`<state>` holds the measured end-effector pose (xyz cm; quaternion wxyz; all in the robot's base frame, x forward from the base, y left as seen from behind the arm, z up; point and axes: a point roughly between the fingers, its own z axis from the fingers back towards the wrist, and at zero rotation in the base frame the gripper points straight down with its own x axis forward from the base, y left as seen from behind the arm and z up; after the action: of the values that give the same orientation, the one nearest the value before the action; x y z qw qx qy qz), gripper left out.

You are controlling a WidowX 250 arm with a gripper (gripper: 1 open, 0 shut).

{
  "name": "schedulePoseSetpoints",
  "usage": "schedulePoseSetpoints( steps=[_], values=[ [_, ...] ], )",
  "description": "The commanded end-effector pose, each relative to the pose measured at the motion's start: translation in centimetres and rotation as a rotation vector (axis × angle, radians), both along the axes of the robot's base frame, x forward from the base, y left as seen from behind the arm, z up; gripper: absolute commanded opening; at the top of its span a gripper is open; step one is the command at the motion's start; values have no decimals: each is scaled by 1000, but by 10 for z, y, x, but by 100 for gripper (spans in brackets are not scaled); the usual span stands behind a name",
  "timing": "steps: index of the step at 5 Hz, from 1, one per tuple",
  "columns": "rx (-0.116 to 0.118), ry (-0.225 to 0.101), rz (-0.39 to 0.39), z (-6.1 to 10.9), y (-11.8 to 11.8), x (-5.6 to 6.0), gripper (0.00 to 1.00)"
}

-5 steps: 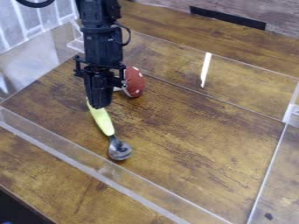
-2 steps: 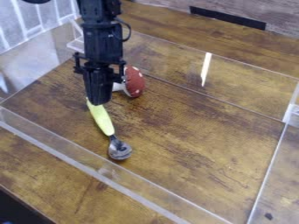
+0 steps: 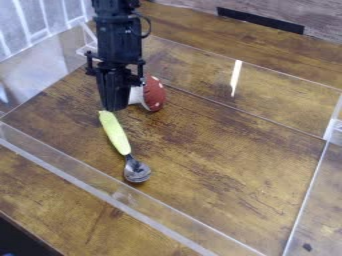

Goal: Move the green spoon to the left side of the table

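green spoon [image 3: 118,137], yellow-green handle, shiny round silver bowl, fingers [image 3: 110,102] pressed together

The bench [image 3: 214,170] is brown planked wood edged by low clear walls. On it lie the green spoon [image 3: 116,135], its silver bowl toward the near wall, and, just beside the jaws [image 3: 118,100], what seems a red-capped toy mushroom [image 3: 154,95].
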<state>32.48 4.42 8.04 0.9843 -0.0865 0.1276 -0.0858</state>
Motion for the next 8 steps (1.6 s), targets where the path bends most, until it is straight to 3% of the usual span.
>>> schedulePoseSetpoints(
  steps=[1,5,6,7,8],
  values=[
    [22,-86,6,26,7,5,0],
    [26,-82,-6,21,10,5,0],
    [16,-74,-11,9,9,2,100],
    [6,-65,-16,-3,8,-2,100],
    [4,-62,-12,-8,8,-1,0]
  ],
)
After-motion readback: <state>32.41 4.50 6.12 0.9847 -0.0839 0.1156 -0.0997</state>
